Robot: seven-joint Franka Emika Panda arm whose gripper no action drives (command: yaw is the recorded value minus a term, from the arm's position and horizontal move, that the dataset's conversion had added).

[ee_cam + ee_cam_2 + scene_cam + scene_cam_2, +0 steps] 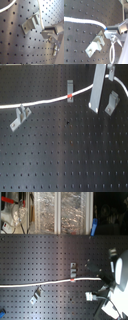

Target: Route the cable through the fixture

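Observation:
The white cable (47, 101) runs across the black pegboard from the first exterior view's left, its red band (70, 96) lying by a narrow upright clip (70, 86). My gripper (95, 104) is shut on the cable further right; in the second wrist view the cable (84, 21) ends between the fingers (112, 31). The fixture (111, 103), a pale slanted bracket with a forked top, stands just right of the gripper with nothing in its fork. It also shows in both wrist views, fixture (30, 23) and fixture (95, 45), close beside the fingers (51, 31). In the second exterior view the cable (45, 283) reaches the gripper (102, 281) above the fixture (90, 297).
A pale grey clip (20, 116) stands at the first exterior view's left with the cable crossing its top. Slack cable (120, 84) trails off to the right behind the gripper and loops (112, 51) under it. Shelving and clutter (45, 212) lie beyond the board.

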